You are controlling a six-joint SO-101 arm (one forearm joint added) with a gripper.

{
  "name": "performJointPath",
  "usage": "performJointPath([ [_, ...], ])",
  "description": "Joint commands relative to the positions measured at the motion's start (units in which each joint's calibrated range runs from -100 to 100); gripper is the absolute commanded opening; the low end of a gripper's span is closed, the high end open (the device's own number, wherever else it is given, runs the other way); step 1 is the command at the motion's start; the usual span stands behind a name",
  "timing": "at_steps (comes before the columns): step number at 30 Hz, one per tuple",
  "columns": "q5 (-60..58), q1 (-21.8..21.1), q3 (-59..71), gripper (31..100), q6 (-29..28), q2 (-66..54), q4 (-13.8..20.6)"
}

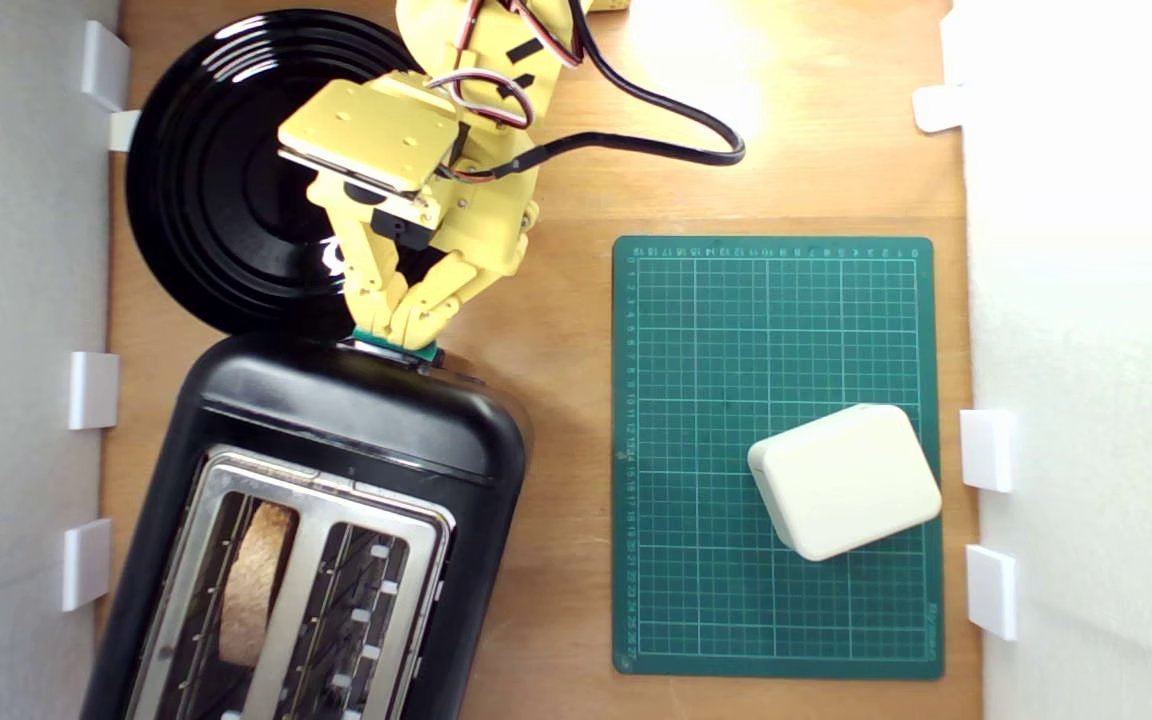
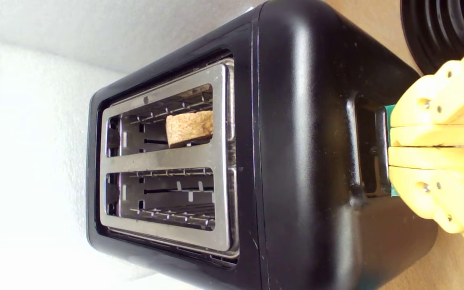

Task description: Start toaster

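Toaster (image 1: pixel 336 520): long axis runs away from the plate (image 1: pixel 206 180). Lever (image 1: pixel 391 345) on its plate-side end; our gripper (image 1: pixel 401 335), fingers pressed together, sits atop it. Push: downward.

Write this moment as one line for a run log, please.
step: press lever | tool: shut, on teal lever | toaster: bread in one slot, other empty | plate: beside toaster

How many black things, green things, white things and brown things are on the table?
Black: 2, the toaster and the plate
Green: 2, the cutting mat and the lever
White: 1, the box
Brown: 1, the bread slice
Total: 6
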Motion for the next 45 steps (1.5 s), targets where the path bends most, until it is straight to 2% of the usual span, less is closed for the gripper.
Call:
performJointPath([
  [1,-3.2,0.4,-2.9,31.4,0.0,0.5,0.0],
  [13,-3.2,0.7,-2.7,31.4,0.6,3.9,-0.1],
  [20,-10.7,2.9,7.3,31.4,0.7,4.0,0.1],
  [23,-10.9,4.2,9.2,31.4,1.8,4.0,-0.4],
  [32,-11.5,4.4,15.0,31.4,2.5,4.0,-0.9],
  [41,-11.6,4.4,14.3,31.4,2.4,10.4,-1.0],
  [45,-11.6,4.2,12.5,31.4,0.6,13.6,-1.0],
])
